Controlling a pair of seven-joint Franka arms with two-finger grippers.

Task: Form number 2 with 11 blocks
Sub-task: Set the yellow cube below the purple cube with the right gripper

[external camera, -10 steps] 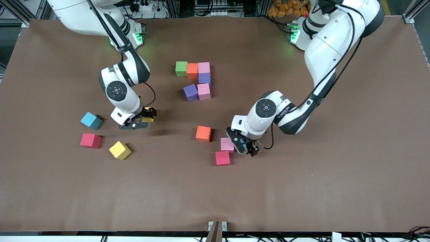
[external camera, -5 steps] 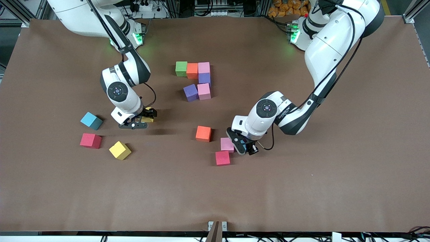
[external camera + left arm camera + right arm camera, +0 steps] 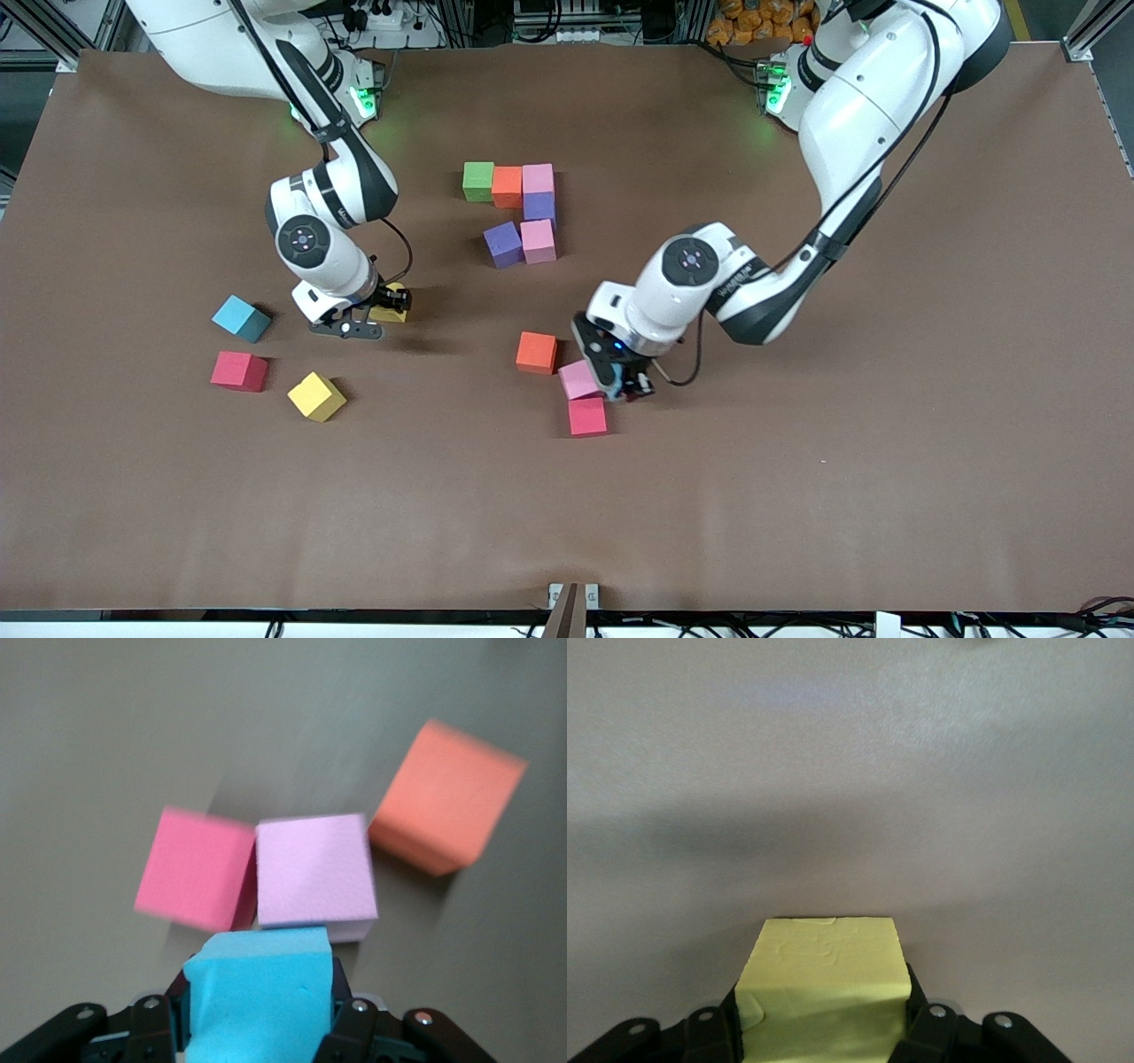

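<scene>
Six blocks form part of the number 2: green (image 3: 478, 181), orange (image 3: 507, 186), pink (image 3: 538, 177), purple (image 3: 539, 206), pink (image 3: 538, 241) and purple (image 3: 503, 244). My left gripper (image 3: 625, 383) is closing on a light blue block (image 3: 257, 970), low over the table, pressed against a loose pink block (image 3: 579, 379). A red block (image 3: 587, 416) and an orange block (image 3: 537, 352) lie beside it. All three show in the left wrist view: pink (image 3: 312, 873), red (image 3: 195, 868), orange (image 3: 447, 797). My right gripper (image 3: 383, 310) is shut on a yellow block (image 3: 822, 970), low over bare table.
Toward the right arm's end of the table lie a light blue block (image 3: 241, 318), a red block (image 3: 238, 370) and a yellow block (image 3: 316, 396). The brown table (image 3: 797, 496) has a small bracket (image 3: 573, 595) at its near edge.
My left gripper has moved with the light blue block toward the right arm's end and pushed the loose pink block that way. My right gripper has shifted slightly with the yellow block.
</scene>
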